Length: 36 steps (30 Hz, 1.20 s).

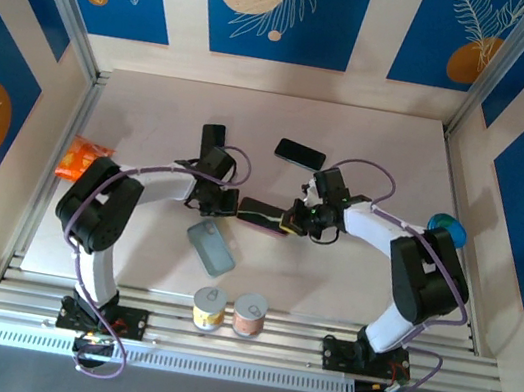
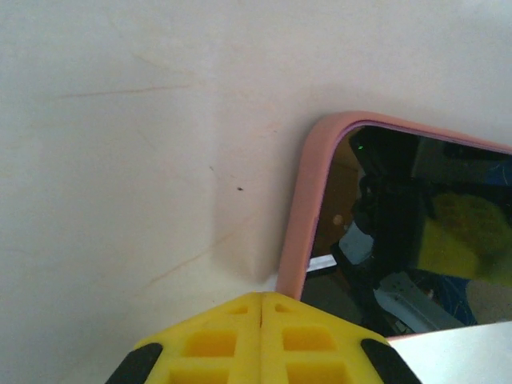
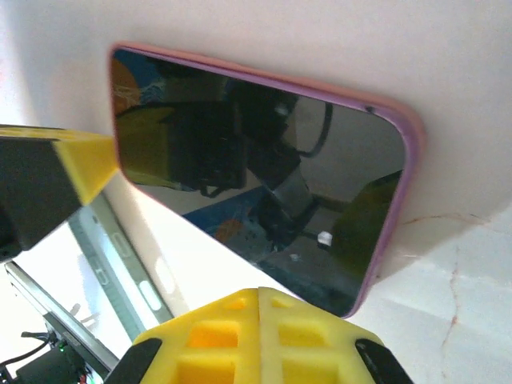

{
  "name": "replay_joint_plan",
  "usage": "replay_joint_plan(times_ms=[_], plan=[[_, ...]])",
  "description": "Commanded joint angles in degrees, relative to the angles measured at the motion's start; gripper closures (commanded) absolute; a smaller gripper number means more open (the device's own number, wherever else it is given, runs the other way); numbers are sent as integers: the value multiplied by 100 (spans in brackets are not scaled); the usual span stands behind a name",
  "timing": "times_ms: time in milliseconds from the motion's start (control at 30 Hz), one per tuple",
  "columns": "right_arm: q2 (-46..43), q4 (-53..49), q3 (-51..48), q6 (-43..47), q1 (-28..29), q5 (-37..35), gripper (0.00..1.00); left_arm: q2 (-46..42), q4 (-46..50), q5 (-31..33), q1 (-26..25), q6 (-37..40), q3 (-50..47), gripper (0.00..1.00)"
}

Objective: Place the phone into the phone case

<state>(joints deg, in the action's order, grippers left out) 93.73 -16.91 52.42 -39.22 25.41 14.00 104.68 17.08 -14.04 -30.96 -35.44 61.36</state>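
Where the two arms meet near the middle of the worktop (image 1: 156,106), the phone (image 1: 261,214) is seen lying flat with its screen up. It is seated inside the pink phone case (image 2: 298,216), whose rim is wrapped around the dark glass at every corner in view. The left gripper (image 1: 227,201) is placed at the phone's left end and the right gripper (image 1: 295,220) at its right end.

In the left wrist view the left gripper (image 2: 261,336) is shown clenched, its yellow pads pressed flat together with nothing between them. Their tips are set at the case's pink edge just below a rounded corner, and whether contact is made cannot be told. In the right wrist view the right gripper (image 3: 258,336) is likewise clenched on nothing, its tips set just beside the near edge of the phone (image 3: 256,184). A yellow fingertip (image 3: 80,164) of the left gripper is seen there beside another corner of the case.

Elsewhere on the worktop, a second black phone (image 1: 300,154) is laid beyond the pair and a grey-blue case (image 1: 210,246) nearer the arm bases. A yellow-banded can (image 1: 209,309) and a pinkish can (image 1: 249,314) are stood side by side at the near edge, and an orange packet (image 1: 78,160) is lodged against the left wall.
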Motion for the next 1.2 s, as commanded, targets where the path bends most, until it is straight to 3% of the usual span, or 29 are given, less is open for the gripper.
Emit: replay_joint_plan(times_ms=[0, 300, 1167], plan=[[-246, -381, 202, 180, 43, -113, 100, -285, 128, -2, -16, 93, 139, 93], [-147, -970, 323, 516, 308, -924, 100, -475, 147, 42, -7, 92, 235, 93], [1097, -1507, 901, 723, 948, -1795, 100, 340, -278, -323, -24, 26, 623, 93]])
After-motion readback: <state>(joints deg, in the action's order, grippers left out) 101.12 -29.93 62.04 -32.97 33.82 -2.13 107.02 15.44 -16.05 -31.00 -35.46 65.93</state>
